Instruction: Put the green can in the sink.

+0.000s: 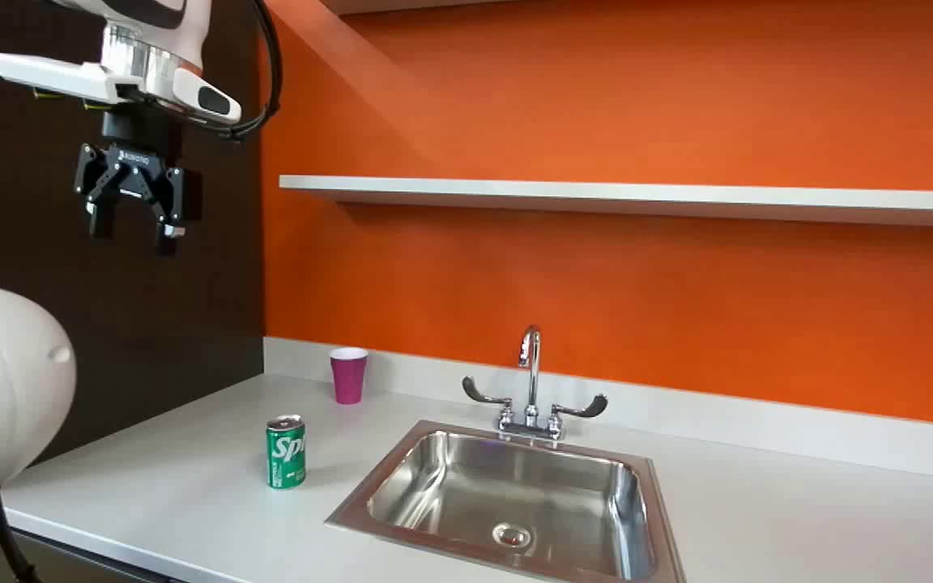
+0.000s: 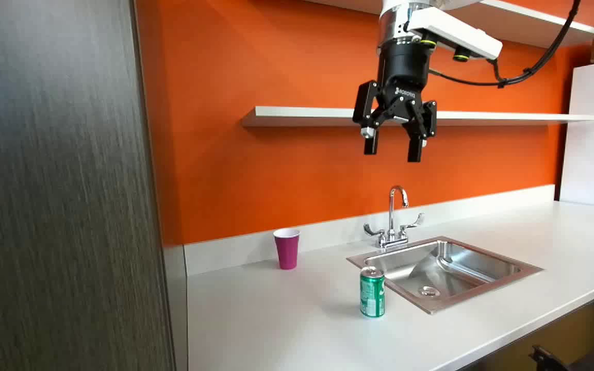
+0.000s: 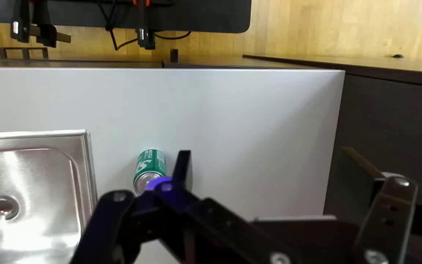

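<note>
The green can stands upright on the white counter, to one side of the sink. In an exterior view the can appears in front of the sink's near corner. The wrist view shows the can beside one finger, with its top partly hidden by the gripper, and part of the sink at left. My gripper hangs high above the counter, pointing down, with its fingers apart and nothing between them. It also shows open in an exterior view and in the wrist view.
A pink-purple cup stands by the backsplash, also in an exterior view. The chrome faucet rises behind the sink. A white shelf runs along the orange wall. A dark panel borders the counter's end.
</note>
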You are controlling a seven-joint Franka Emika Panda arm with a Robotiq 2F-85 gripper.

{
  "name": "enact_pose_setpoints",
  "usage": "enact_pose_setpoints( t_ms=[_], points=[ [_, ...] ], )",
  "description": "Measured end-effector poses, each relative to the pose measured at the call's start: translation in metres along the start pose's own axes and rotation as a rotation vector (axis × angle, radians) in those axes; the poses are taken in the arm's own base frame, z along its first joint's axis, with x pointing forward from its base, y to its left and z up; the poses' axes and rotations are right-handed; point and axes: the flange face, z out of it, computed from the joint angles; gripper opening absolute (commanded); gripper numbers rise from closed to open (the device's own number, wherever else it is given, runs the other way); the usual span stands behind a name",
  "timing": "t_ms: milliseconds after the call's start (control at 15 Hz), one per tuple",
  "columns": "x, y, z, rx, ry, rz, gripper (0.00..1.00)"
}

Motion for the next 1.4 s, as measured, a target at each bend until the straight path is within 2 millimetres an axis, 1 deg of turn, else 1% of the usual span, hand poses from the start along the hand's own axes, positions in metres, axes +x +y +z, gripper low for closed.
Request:
enact_pose_setpoints(
  t_ms=[600,800,933,1133,1400],
  points=[
    [0.0,0.0,0.0,0.0,0.0,0.0,1.0],
    [0.003,0.003,0.003,-0.005,0.005,0.007,1.0],
    [0.01,0.009,0.008,-0.026,0.016,0.02,1.0],
    [0.026,0.018,0.019,-0.068,0.039,0.035,1.0],
    [0.047,0.024,0.043,-0.112,0.03,0.037,1.0]
  ],
)
